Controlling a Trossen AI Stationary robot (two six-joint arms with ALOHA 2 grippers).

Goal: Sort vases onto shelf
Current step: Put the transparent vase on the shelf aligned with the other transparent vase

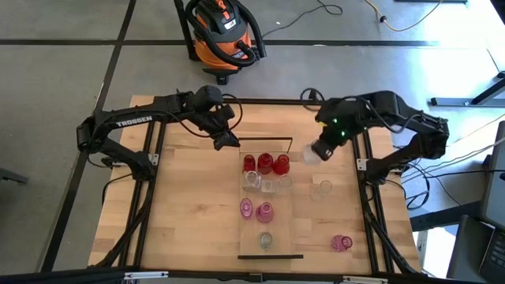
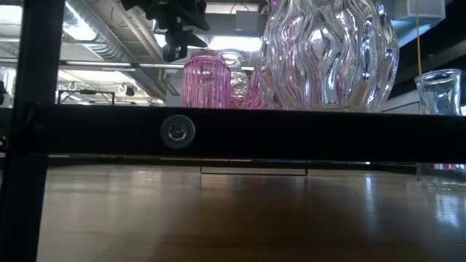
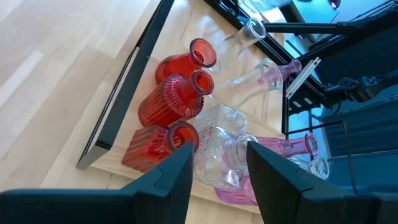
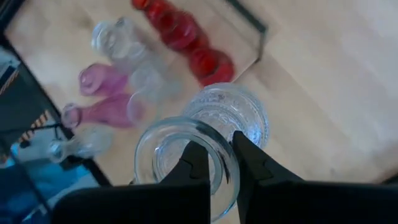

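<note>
Vases stand grouped on the shelf (image 1: 293, 237), the pale plank lying lengthwise in the middle of the table (image 1: 181, 221). At its far end three red vases (image 1: 265, 163) stand in a row, touching or nearly so. Just nearer along the plank sit clear vases (image 1: 252, 181), then two pink vases (image 1: 264, 211), and a small clear one (image 1: 266, 239) near the close end. Off the shelf, on the bare table to the right, a clear vase (image 1: 324, 188) stands alone, and a pink vase (image 1: 341, 243) sits farther toward the near edge.

One more clear vase (image 4: 205, 149) is off the table, gripped by the right gripper (image 4: 217, 163), whose fingers pinch its glass rim, one inside the mouth and one outside. In the high view it hangs just beyond the shelf's far right corner.

The left gripper (image 3: 217, 168) hovers above the far left end of the shelf, its fingers partly apart and holding nothing, pointed toward the red vases.
</note>
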